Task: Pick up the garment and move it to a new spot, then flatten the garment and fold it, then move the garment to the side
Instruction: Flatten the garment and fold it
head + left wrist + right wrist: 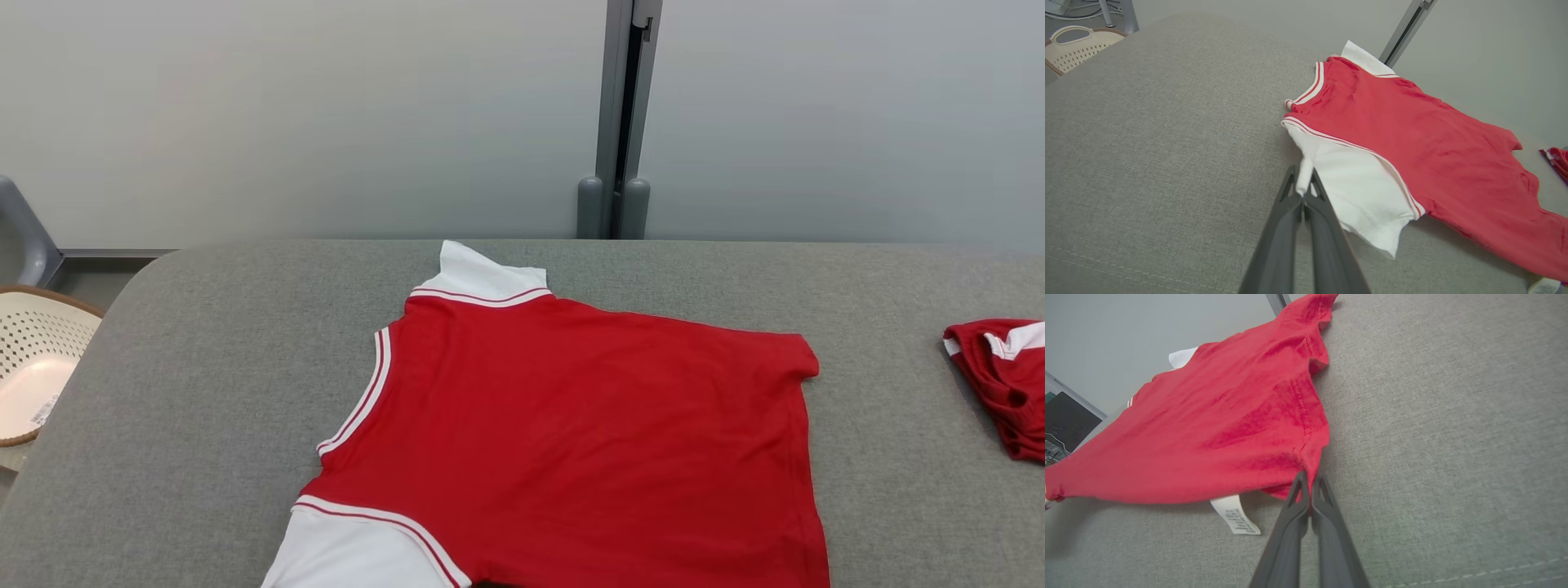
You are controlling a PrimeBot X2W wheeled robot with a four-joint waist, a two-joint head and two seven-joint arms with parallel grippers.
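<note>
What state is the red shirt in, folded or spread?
Spread: the red shirt lies open on the grey table, both white sleeves out, unfolded.

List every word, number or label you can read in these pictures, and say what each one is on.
Care tag hanging below the hem of the red shirt: several lines of print, too small to read.
Sticker inside the basket: dark marks like a barcode, too blurred to read.
No readable text anywhere; the red shirt itself shows no print or logo.
</note>
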